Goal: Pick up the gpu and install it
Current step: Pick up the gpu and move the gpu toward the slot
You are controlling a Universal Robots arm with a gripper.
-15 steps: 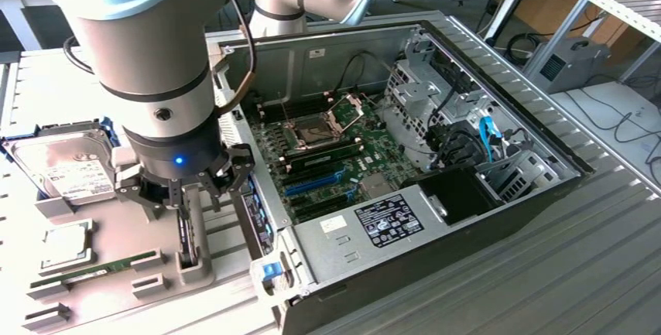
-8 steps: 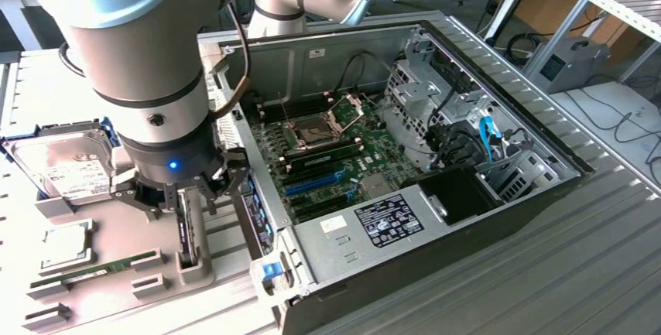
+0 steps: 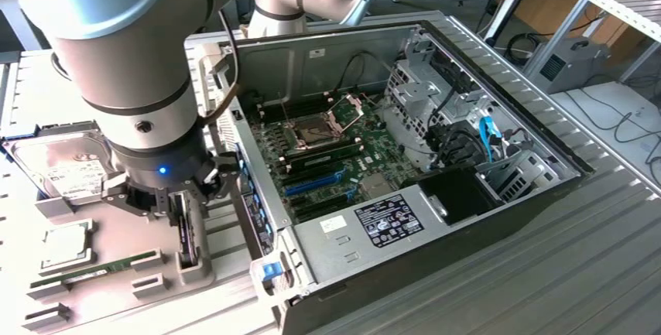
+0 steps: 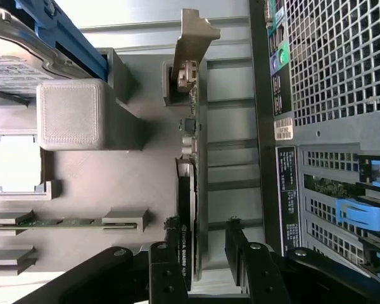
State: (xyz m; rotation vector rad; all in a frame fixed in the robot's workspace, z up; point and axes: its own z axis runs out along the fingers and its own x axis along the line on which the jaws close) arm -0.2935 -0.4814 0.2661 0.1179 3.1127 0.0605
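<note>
Tool partly open, straddling gpu, lower left of ext. view.
Desk carries open PC case centre-right w/ motherboard exposed. Arm comes down at upper left over grey parts tray, just beside the case. On the tray: hard drive at left edge, gpu upright on edge in its holder, CPU and RAM stick lower left. Wrist view: gpu edge-on btwn the tool fingers. One finger stands clear of the card, the other just beside it; can't tell if touching.
</note>
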